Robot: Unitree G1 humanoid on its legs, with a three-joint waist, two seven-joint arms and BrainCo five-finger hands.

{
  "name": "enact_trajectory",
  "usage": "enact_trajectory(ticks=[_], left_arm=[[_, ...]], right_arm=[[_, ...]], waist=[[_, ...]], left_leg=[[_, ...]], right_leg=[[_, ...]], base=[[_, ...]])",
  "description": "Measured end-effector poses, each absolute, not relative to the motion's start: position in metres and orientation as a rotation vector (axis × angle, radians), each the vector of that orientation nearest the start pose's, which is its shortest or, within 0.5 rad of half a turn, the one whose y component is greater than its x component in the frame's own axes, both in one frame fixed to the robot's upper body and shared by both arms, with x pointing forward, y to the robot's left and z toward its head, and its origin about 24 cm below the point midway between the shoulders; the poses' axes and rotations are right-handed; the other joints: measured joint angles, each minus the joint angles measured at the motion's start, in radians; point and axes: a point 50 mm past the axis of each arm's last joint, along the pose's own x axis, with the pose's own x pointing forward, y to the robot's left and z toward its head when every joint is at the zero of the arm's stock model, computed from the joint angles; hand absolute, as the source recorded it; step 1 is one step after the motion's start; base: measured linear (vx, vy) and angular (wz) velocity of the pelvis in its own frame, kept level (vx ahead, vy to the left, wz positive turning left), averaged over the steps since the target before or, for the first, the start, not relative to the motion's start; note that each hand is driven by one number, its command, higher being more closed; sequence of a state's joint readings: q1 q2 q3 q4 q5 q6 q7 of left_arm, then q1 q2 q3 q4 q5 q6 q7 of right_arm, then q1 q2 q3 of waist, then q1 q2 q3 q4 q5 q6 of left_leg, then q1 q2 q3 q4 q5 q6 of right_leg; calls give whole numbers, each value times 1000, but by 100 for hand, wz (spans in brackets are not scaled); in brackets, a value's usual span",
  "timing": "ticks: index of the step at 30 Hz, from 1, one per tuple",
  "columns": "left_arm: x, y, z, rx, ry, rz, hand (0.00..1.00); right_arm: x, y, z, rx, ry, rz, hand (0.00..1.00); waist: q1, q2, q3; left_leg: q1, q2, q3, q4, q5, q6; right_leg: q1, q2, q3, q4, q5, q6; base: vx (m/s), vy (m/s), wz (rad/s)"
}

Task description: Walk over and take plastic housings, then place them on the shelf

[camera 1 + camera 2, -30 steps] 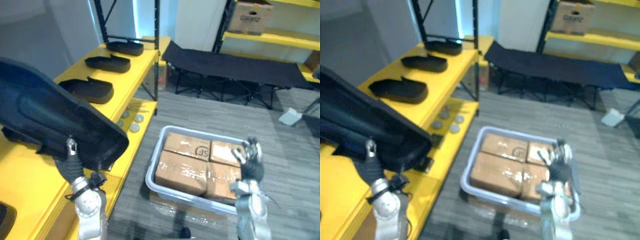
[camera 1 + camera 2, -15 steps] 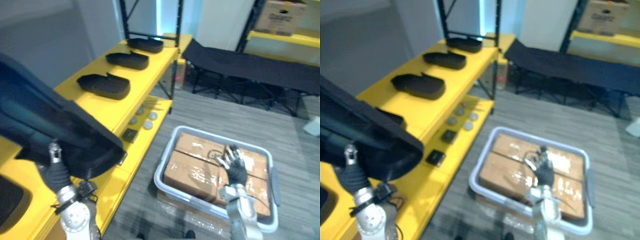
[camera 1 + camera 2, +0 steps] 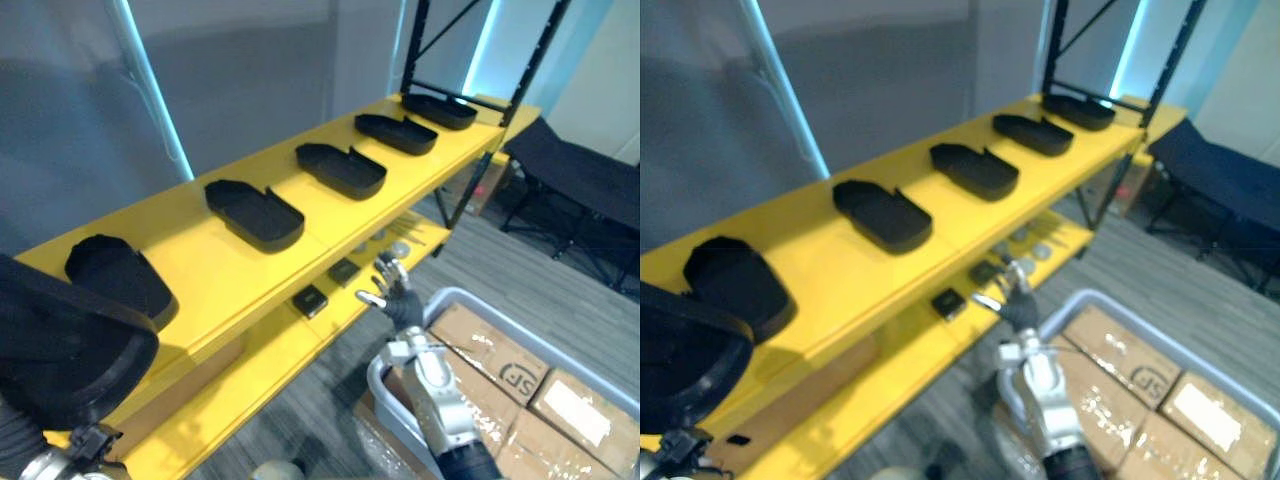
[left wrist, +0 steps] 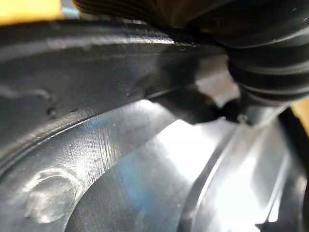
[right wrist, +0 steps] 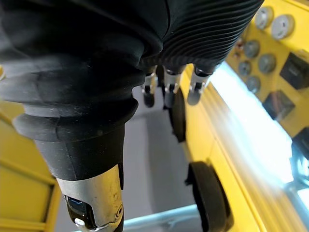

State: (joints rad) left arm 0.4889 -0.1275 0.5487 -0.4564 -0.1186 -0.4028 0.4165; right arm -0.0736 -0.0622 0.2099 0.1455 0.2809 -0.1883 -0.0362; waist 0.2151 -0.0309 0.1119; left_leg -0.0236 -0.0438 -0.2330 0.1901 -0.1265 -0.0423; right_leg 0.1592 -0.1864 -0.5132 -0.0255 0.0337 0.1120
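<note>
Black plastic housing (image 3: 60, 345) over the left hand (image 4: 265, 63), by the yellow metal shelf (image 3: 210, 265)
Left grip cannot be told; grey plastic bin (image 3: 372, 372) holds brown cardboard boxes (image 3: 495, 352); right hand (image 3: 398, 298) spread near its corner; five more black housings (image 3: 340, 168) line the shelf top

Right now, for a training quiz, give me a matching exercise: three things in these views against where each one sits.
Things:
1. brown cardboard boxes
2. small round silver discs
3. row of black plastic housings

Places:
a. top yellow shelf
b. lower yellow shelf
c. grey plastic tub

Pairs: 1-c, 2-b, 3-a.
</note>
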Motion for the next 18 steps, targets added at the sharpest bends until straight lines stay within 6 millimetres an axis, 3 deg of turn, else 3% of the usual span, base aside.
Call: enact_trajectory(ticks=[6,8,9,10,13,18], left_arm=[[94,280,95,57,-430,995,100],[100,277,96,29,-446,938,100],[106,272,96,-22,-456,879,100],[109,269,95,-48,-456,850,100],[113,262,100,-60,-481,808,100],[121,251,112,-55,-525,717,100]], right_arm=[[259,-121,33,188,-29,146,0],[255,-130,30,176,-15,113,0],[252,-140,29,141,-14,92,0],[251,-145,29,130,-11,79,0],[248,-149,29,128,-11,67,0],[241,-145,30,136,-23,69,0]], waist=[[-17,-3,18],[-44,4,36],[-61,13,48],[-63,27,57],[-64,34,68],[-74,-2,77]], left_leg=[[-12,-4,-26,31,-26,-20],[-14,73,167,16,-39,-2],[-14,114,288,14,-3,-9],[-14,122,317,7,20,-17],[-12,91,327,-18,44,-11],[8,63,345,-34,44,-7]], right_leg=[[44,1,-62,21,-28,5],[79,-8,-125,35,-32,7],[88,-33,-166,75,-60,25],[87,-48,-175,96,-70,31],[67,-80,-171,112,-70,37],[67,-110,-156,113,-66,41]], base=[[17,15,29],[-4,7,104],[1,76,90],[8,113,67],[32,139,11],[76,107,-5]])
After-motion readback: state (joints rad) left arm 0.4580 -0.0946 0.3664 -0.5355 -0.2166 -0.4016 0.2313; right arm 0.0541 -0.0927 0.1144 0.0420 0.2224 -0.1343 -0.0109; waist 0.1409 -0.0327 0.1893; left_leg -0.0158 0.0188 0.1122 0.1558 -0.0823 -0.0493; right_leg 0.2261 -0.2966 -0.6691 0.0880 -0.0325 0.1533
